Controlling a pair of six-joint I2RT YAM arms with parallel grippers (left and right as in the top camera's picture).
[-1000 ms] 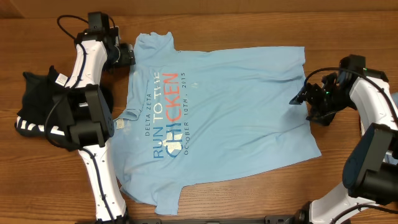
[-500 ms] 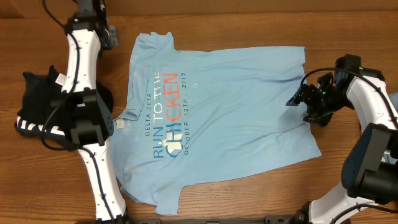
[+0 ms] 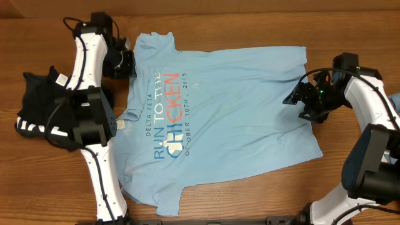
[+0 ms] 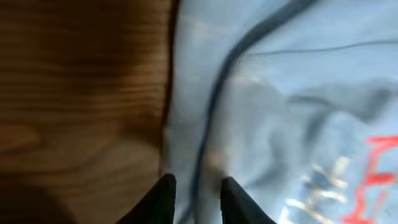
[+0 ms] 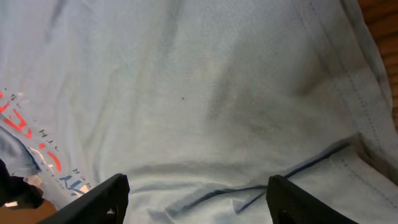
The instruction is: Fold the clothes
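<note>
A light blue T-shirt (image 3: 219,112) printed "RUN TO THE CHICKEN" lies spread flat on the wooden table. My left gripper (image 3: 127,64) is at the shirt's upper left edge by the sleeve. In the left wrist view its fingers (image 4: 198,198) stand a narrow gap apart, with the shirt's seamed edge (image 4: 211,93) between them; the view is blurred. My right gripper (image 3: 292,99) hangs over the shirt's right edge. In the right wrist view its fingers (image 5: 198,202) are wide open and empty above the hemmed fabric (image 5: 217,93).
A black garment (image 3: 37,106) with a white label lies bunched at the table's left, beside the left arm. A bit of blue cloth (image 3: 395,100) shows at the right edge. Bare wood (image 3: 250,194) runs along the front.
The left gripper swung away to the back left, then came back down to the shirt's left edge. The right gripper crept leftwards onto the shirt's right edge. The shirt has not moved.
</note>
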